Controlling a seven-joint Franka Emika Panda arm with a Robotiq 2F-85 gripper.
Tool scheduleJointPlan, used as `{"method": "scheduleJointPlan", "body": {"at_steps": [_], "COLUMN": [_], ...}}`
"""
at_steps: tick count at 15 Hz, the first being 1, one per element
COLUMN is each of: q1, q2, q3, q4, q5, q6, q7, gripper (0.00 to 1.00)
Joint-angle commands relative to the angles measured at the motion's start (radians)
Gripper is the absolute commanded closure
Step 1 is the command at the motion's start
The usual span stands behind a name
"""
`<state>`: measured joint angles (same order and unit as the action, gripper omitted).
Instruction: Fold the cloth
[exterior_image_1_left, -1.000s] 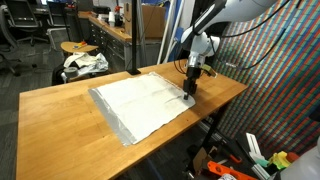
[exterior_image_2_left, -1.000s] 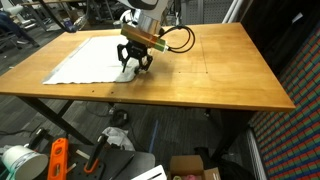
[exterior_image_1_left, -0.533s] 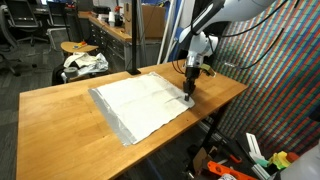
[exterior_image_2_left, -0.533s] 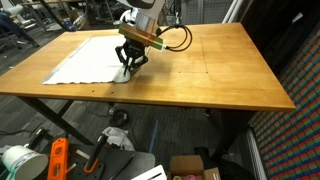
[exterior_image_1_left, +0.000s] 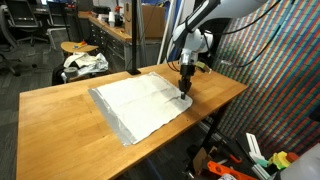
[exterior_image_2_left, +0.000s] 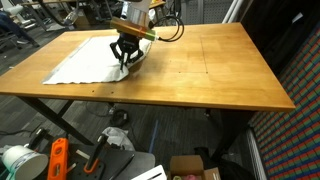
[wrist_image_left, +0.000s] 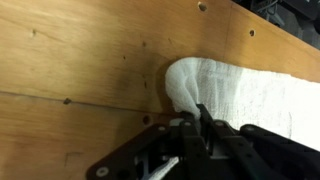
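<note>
The tool (exterior_image_2_left: 126, 61), which was wide a moment ago, has now closed on one corner of the cloth (exterior_image_1_left: 135, 105) and pinches it, while the rest lies flat in the middle of the desk (exterior_image_1_left: 55, 125), so the fold can probably begin.

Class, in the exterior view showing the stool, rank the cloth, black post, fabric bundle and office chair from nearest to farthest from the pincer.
1. cloth, its corner in the pincer
2. black post, beyond the table
3. fabric bundle, on the stool
4. office chair, at the picture's edge
</note>
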<state>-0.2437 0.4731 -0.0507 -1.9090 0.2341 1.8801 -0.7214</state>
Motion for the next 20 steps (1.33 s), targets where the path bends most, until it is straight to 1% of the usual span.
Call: {"method": "scheduleJointPlan", "body": {"at_steps": [1, 2, 6, 14, 20], "q1": [0.033, 0.041, 0.068, 0.127, 0.178], "q2": [-0.067, -0.075, -0.113, -0.196, -0.244], "q3": [0.013, 0.017, 0.028, 0.053, 0.09], "q4": [-0.044, -0.048, -0.076, -0.19, -0.26], "q5": [-0.02, -0.019, -0.02, -0.05, -0.049], "q6": [0.051, 0.062, 0.104, 0.228, 0.275], "q7": [0.06, 0.071, 0.108, 0.189, 0.265], "gripper": [0.88, 0.89, 0.87, 0.87, 0.88]}}
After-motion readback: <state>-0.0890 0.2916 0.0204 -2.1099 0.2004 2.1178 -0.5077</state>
